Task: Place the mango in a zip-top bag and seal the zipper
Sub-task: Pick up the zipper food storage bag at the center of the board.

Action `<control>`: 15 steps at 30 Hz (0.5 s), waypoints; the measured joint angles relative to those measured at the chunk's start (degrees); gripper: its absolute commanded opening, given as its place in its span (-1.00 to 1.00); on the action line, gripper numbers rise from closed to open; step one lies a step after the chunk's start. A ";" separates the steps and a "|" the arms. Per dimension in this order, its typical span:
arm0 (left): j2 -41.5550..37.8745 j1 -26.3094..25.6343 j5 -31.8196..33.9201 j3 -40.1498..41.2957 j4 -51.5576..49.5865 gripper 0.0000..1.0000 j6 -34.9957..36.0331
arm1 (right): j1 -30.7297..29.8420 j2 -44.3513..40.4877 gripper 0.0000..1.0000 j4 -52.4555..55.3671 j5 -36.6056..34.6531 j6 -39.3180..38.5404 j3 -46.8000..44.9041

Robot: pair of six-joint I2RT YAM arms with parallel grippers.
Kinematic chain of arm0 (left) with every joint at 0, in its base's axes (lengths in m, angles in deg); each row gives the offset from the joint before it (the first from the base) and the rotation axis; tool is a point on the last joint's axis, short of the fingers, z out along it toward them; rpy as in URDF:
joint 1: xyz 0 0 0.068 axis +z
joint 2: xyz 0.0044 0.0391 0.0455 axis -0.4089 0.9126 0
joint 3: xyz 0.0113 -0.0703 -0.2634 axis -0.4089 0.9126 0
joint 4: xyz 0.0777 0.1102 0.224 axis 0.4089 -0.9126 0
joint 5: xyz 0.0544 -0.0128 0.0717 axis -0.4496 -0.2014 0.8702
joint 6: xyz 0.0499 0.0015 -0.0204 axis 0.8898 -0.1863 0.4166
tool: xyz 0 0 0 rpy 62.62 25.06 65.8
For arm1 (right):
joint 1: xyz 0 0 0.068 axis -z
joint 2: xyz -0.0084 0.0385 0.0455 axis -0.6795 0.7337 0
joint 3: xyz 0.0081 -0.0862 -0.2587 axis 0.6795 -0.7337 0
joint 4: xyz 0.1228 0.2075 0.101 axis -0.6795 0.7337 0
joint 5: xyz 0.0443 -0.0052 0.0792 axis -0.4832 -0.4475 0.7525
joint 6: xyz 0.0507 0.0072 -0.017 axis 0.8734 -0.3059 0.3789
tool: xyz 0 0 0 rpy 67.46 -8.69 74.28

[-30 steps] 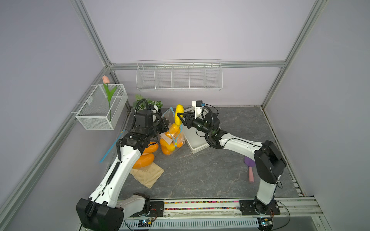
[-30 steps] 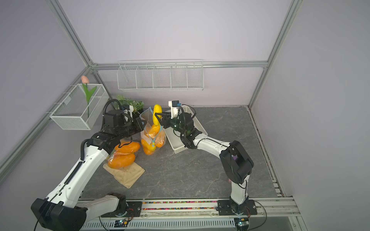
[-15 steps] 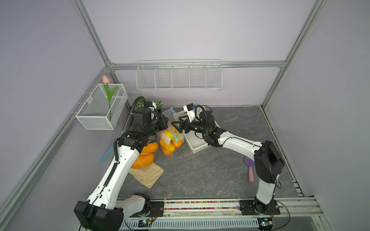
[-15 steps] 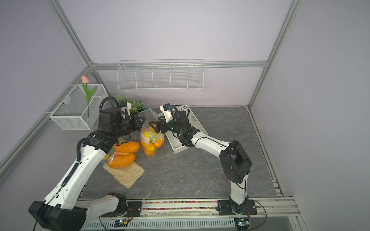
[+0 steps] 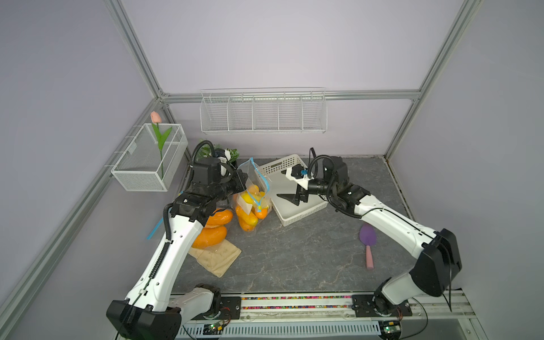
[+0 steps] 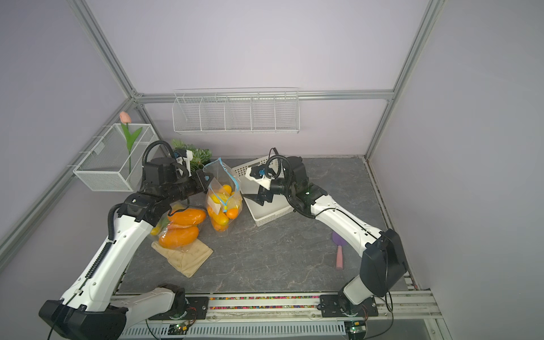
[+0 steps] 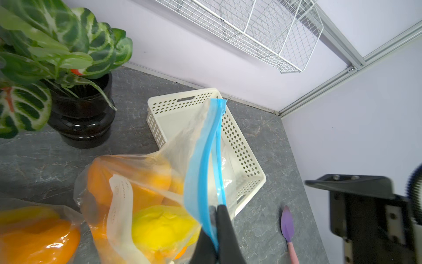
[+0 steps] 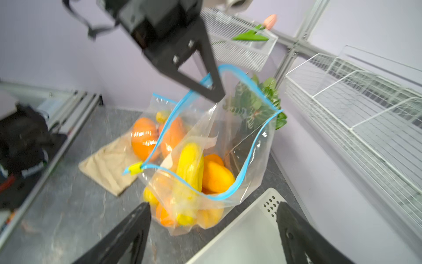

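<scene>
Yellow mango (image 8: 189,169) inside the clear zip-top bag (image 5: 256,203), mouth gaping, zipper unsealed.
Mango stands on end among orange fruit (image 8: 217,176) in the bag. Left gripper (image 7: 215,208) is pinched tight on the blue zipper strip (image 7: 201,160), holding that side up. Right gripper (image 8: 213,205) is spread wide, holding nothing, over the white basket (image 5: 306,212) just beside the bag. Yellow slider (image 8: 135,168) sits at one zipper end. Second fruit bag (image 5: 212,226) lies on a tan cloth (image 5: 219,260) by the left arm; purple spatula (image 5: 368,237) well apart.
</scene>
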 measured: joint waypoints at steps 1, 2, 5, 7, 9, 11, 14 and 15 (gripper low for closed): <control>0.09 0.00 -0.44 -0.07 0.00 -1.00 0.04 | -0.04 0.61 0.72 0.52 0.17 -2.82 -0.61; 0.17 0.00 -0.87 -0.24 -0.11 -1.00 0.20 | -0.17 1.18 0.67 0.63 0.13 -5.73 -1.44; 0.28 0.00 -2.12 -0.63 -0.68 -1.00 0.72 | -0.72 2.56 0.57 0.57 -0.07 -10.86 -2.14; 0.28 -0.02 -2.80 -0.70 -0.87 -1.00 1.25 | -1.14 2.73 0.55 0.24 -0.04 -12.90 -2.12; 0.46 -0.07 -3.63 -0.70 -0.90 -1.00 1.70 | -1.88 2.78 0.54 0.17 0.09 -15.61 -1.60; 1.03 -0.15 -4.48 -0.83 -0.92 -1.00 1.95 | -2.95 3.15 0.50 -0.15 -0.11 -18.16 -1.05; 2.54 -0.26 -5.86 -1.36 -0.96 -1.00 2.25 | -4.52 4.74 0.36 -0.22 -0.37 -21.05 -0.02; 2.99 -0.28 -6.32 -1.49 -0.96 -1.00 2.34 | -4.96 5.62 0.30 -0.20 -0.50 -22.03 0.35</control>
